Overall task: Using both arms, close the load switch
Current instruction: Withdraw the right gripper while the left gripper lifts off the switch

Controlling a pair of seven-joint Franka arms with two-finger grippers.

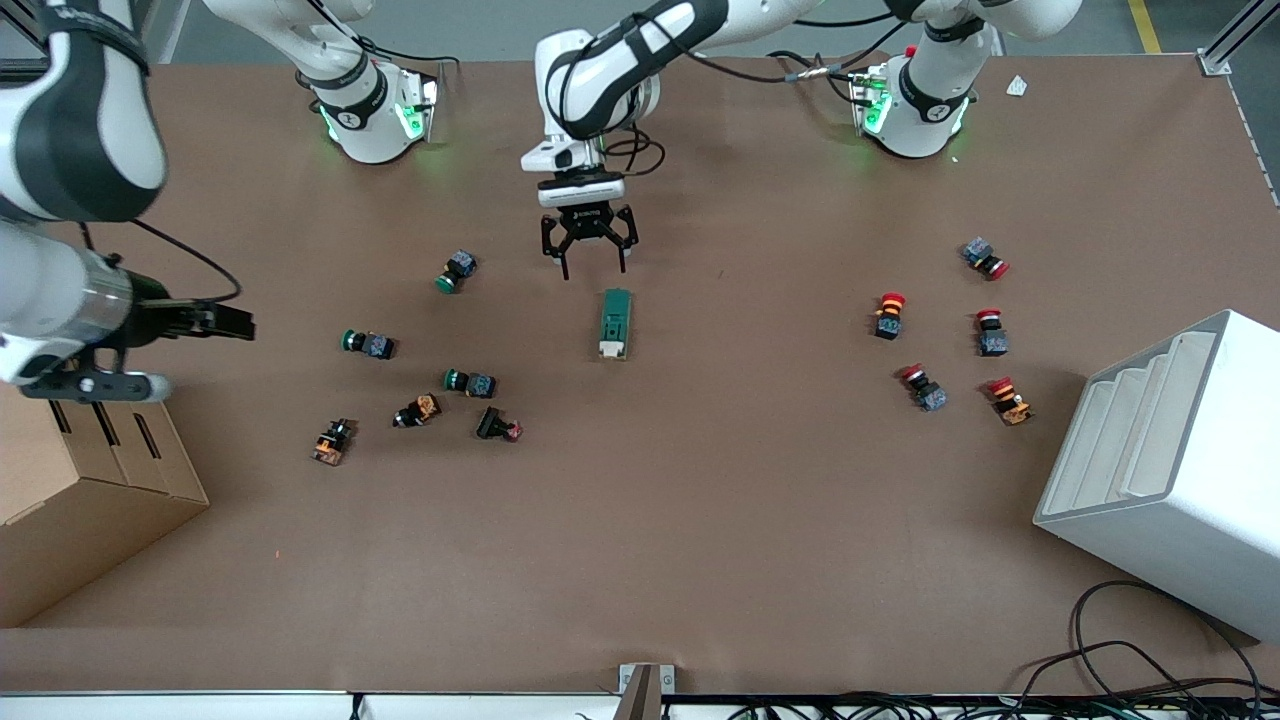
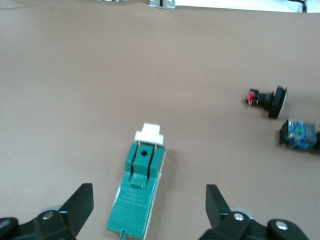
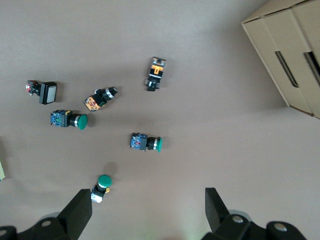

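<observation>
Both hands gape empty: left hand [image 1: 590,262] over the bench [image 1: 700,520] by the switch [image 1: 615,322]. Right hand [image 3: 145,212] hangs above green buttons [image 3: 146,143]. Its logo is unreadable.

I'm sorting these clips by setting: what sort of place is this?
Probably a robotics lab or test bench: two white arms bolted to a brown table, scattered push-buttons and a green load switch laid out as practice parts, and loose cables at the table's edge.

The matt brown table cover [image 1: 700,520] looks like paper; the dark green plastic load switch [image 1: 615,323] seems smooth, and the white arms [image 1: 620,60] are glossy.
</observation>
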